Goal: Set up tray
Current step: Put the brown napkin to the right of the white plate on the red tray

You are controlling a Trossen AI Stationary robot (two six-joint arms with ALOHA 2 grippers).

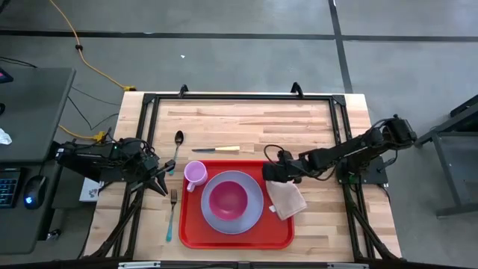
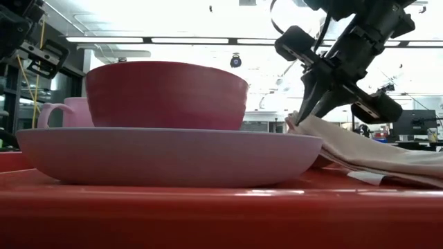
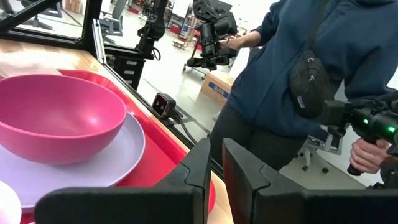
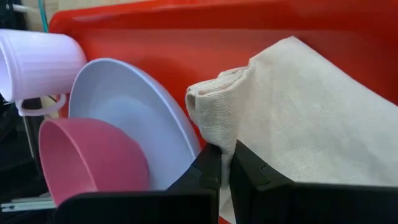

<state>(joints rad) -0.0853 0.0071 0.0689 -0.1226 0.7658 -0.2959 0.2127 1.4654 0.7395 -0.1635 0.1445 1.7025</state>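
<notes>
Your right gripper (image 1: 275, 173) has its jaws pinched shut on a corner of the tan napkin (image 1: 287, 199), which lies across the right edge of the red tray (image 1: 237, 237); the tray sits at the table's near middle, carrying plate (image 1: 252, 217), pink bowl (image 1: 228, 199) and cup (image 1: 195, 175); your left gripper (image 1: 166, 178) waits beside the tray's left edge, jaws nearly closed on nothing.

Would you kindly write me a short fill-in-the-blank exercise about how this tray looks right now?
1. The pink bowl sits on the ____.
2. The right tool is shut on the ____.
3. The fork lies on the table, outside the red ____.

Missing words: plate; napkin; tray.
</notes>
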